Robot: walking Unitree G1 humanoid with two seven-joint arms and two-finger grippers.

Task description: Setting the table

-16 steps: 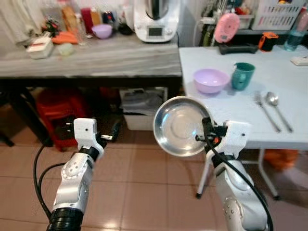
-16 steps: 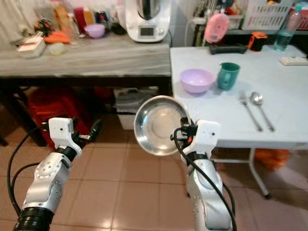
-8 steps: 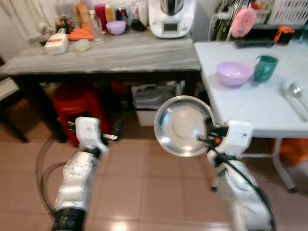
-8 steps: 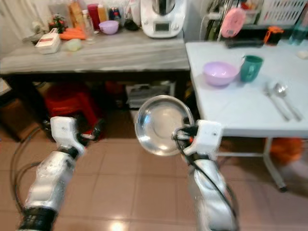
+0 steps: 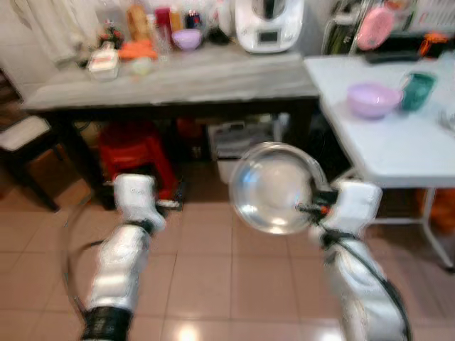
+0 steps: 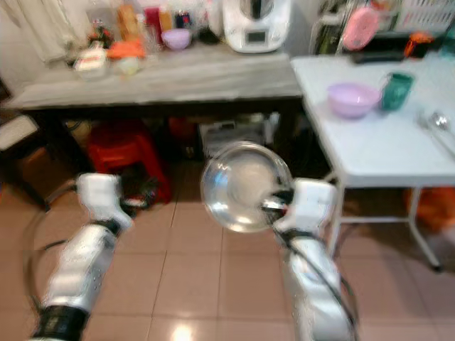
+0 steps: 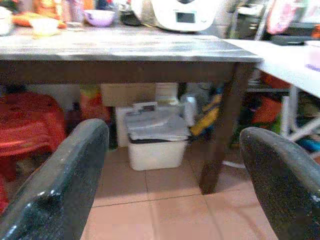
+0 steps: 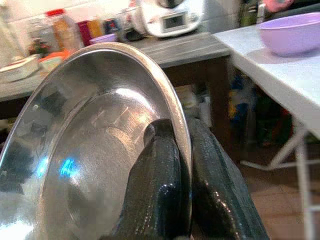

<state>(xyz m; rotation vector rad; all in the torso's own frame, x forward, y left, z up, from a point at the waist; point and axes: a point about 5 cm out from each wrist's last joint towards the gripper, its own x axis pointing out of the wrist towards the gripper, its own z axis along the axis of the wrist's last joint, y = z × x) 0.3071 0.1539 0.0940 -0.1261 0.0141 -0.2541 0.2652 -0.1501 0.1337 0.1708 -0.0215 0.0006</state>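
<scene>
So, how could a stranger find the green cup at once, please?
Look at the white table on the robot's right. Near its far side a lilac bowl stands, and the green cup is just to the right of it. It is the one dark green, upright thing there.

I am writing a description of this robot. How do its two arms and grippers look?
Both arms are silver metal with white blocky wrist housings. Black cables loop along each forearm. The left gripper has two long black fingers with a rough, speckled surface. The right gripper has the same black fingers, slightly glossy.
</scene>
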